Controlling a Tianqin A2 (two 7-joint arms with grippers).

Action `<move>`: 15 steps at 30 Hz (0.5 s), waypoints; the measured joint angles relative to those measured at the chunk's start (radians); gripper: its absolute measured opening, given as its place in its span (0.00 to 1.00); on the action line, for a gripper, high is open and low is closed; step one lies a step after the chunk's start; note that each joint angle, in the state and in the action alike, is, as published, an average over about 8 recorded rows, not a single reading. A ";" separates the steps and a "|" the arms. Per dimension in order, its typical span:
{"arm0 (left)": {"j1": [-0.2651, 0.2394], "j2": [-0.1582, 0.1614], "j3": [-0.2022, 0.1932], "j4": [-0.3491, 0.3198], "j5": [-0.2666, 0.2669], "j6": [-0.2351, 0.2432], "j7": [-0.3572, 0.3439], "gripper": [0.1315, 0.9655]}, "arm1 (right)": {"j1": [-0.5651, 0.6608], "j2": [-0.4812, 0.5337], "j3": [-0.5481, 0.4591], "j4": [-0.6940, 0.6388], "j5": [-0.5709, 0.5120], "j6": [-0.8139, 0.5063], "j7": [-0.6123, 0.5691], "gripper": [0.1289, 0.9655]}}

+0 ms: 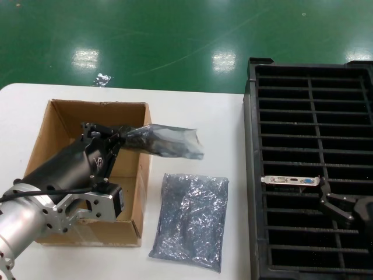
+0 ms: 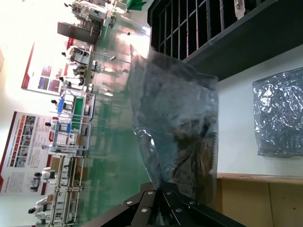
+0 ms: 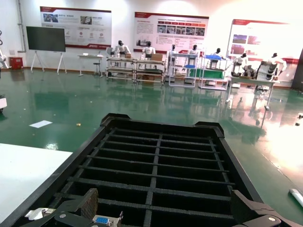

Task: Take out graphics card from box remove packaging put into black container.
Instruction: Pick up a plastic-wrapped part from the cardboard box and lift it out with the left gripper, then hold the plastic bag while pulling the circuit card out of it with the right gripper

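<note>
Empty bag, pinched by left gripper (image 1: 118, 137) at its near end, looked stiff inside slippery film; right gripper (image 1: 333, 205) hung open, empty.

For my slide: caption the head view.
Left gripper holds an empty bag over the box; right gripper over black container.
</note>
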 joint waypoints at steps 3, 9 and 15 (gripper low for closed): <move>0.000 0.000 0.000 0.000 0.000 0.000 0.000 0.01 | 0.007 0.009 -0.020 0.009 0.012 0.009 0.007 1.00; 0.000 0.000 0.000 0.000 0.000 0.000 0.000 0.01 | 0.042 0.018 -0.087 0.044 0.039 0.037 0.008 1.00; 0.000 0.000 0.000 0.000 0.000 0.000 0.000 0.01 | 0.090 0.024 -0.182 0.083 0.084 0.100 -0.036 1.00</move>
